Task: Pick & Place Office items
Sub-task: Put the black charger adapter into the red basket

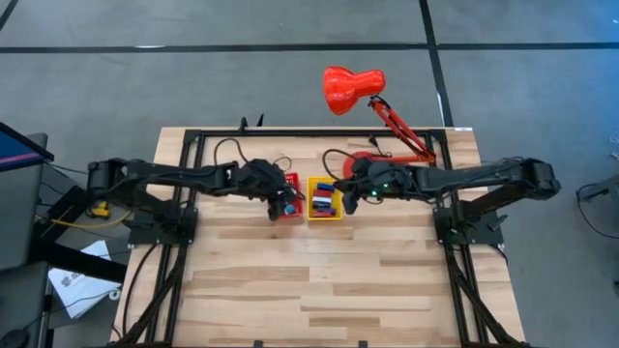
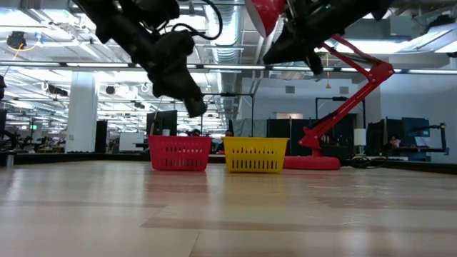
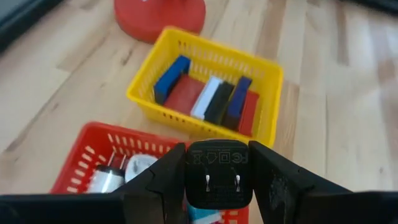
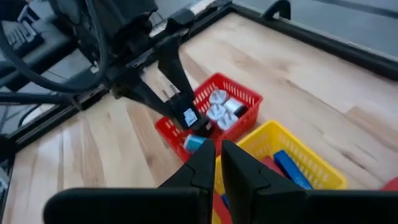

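Left wrist view shows the left gripper [image 3: 219,180] clamped on a black plug-in charger [image 3: 219,171], poised above the red bin [image 3: 81,168], which already holds a few white pieces [image 3: 140,167]. Beside it, the yellow bin [image 3: 264,118] carries a row of flat blue, red, white and black pieces [image 3: 208,96], so sorting looks nearly finished, with this charger not yet dropped. High above the yellow bin, the right gripper [image 4: 216,155] hangs closed and empty, and the wooden surface [image 1: 338,280] shows no loose pieces.

The left gripper [image 3: 219,180] pinches a black plug [image 3: 219,173] above a red slotted bin [image 3: 93,155], beside a yellow bin [image 3: 264,93] holding blue, red, white and black pieces [image 3: 208,96].
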